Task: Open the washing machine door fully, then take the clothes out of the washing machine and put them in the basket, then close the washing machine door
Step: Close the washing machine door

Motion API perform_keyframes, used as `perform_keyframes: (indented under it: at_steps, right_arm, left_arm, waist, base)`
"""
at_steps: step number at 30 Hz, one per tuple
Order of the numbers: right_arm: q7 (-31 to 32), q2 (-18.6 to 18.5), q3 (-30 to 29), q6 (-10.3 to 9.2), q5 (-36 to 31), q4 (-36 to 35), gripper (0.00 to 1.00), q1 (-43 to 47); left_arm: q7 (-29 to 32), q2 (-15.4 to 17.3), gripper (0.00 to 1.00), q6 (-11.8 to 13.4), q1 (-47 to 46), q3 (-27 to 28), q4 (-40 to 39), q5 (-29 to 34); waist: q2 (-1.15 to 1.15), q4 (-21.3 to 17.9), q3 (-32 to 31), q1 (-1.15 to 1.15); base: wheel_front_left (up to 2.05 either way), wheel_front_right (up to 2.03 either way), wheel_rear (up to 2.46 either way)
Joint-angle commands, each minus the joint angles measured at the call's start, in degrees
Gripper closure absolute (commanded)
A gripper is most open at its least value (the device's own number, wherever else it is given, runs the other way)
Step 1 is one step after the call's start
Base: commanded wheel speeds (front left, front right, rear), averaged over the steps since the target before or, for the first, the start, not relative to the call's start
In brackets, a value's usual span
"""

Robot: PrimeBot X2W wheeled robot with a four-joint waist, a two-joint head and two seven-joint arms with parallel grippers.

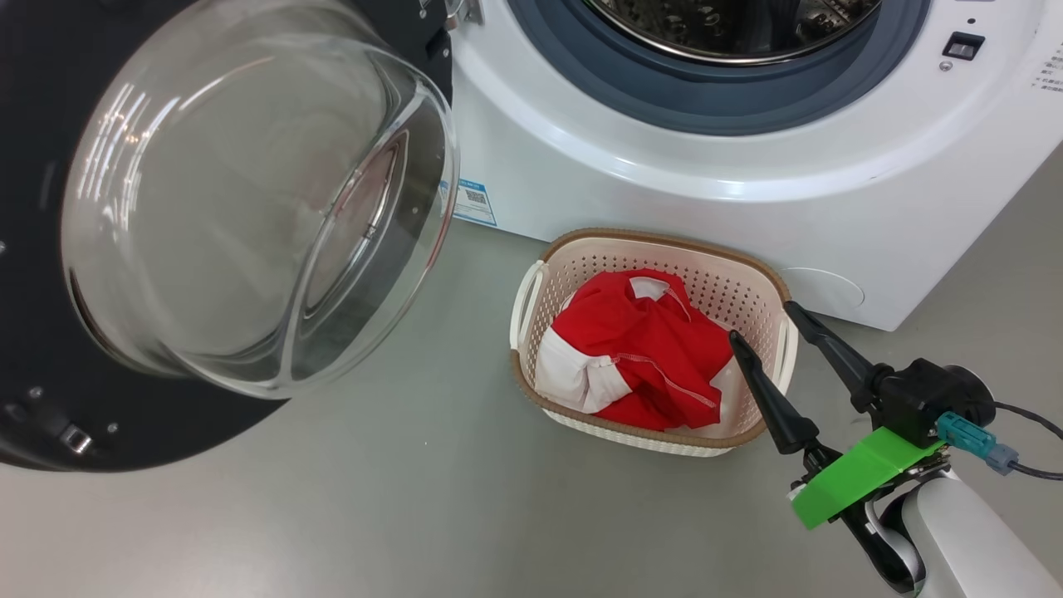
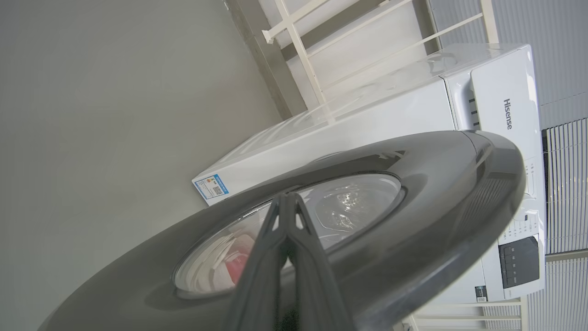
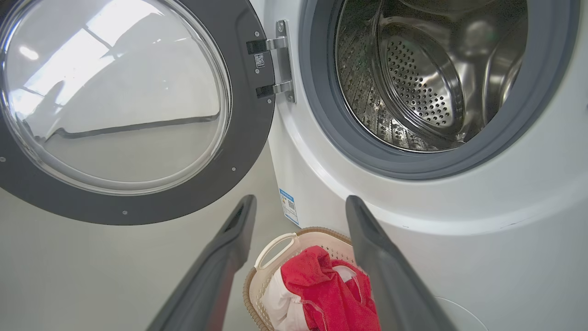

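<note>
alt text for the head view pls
Red clothes lie in the cream basket on the floor before the open washing machine. Its door stands swung wide at left; the right gripper hovers open at the basket's right side.

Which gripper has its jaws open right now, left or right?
The right gripper, jaws spread near the basket; the left gripper has its jaws shut at the washing machine door.

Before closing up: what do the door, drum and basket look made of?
Door: glossy black ring, likely plastic, around a clear bowl that looks like glass, given sharp reflections. Drum: shiny perforated metal, probably stainless steel. Basket: matte cream perforated plastic; its brown woven-look rim seems moulded too.
</note>
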Motion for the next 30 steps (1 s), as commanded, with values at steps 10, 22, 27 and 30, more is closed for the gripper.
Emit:
perform_keyframes:
  at_steps: [10, 22, 27, 30]
  right_arm:
    - [-0.3, 0.6, 0.3, 0.09, -0.2, -1.7, 0.0, 0.7]
    - [-0.3, 1.3, -1.1, 0.09, -0.3, -2.3, 0.0, 1.8]
    - [-0.3, 1.6, -1.5, 0.09, -0.4, -2.5, 0.0, 2.5]
    - [-0.3, 1.7, -1.8, 0.09, -0.4, -2.7, 0.0, 3.0]
  left_arm:
    - [6.2, 2.5, 1.0, -0.2, 4.3, 0.4, -10.7, -3.3]
    - [11.1, -0.6, 1.0, -0.2, 8.7, -1.1, -22.8, -5.6]
    - [13.8, -1.6, 1.0, -0.2, 9.7, -1.6, -26.8, -7.3]
    - [15.4, -1.9, 1.0, -0.2, 10.3, -2.4, -29.1, -7.7]
  waist:
    - [0.0, -0.9, -1.0, 0.0]
    - [0.0, -3.2, -1.8, 0.0]
    - [0.0, -4.5, -2.4, 0.0]
    - [0.0, -5.2, -2.8, 0.0]
  base:
    - [0.0, 0.0, 0.0]
    - [0.0, 0.0, 0.0]
    - [0.0, 0.0, 0.0]
    - [0.0, 0.0, 0.0]
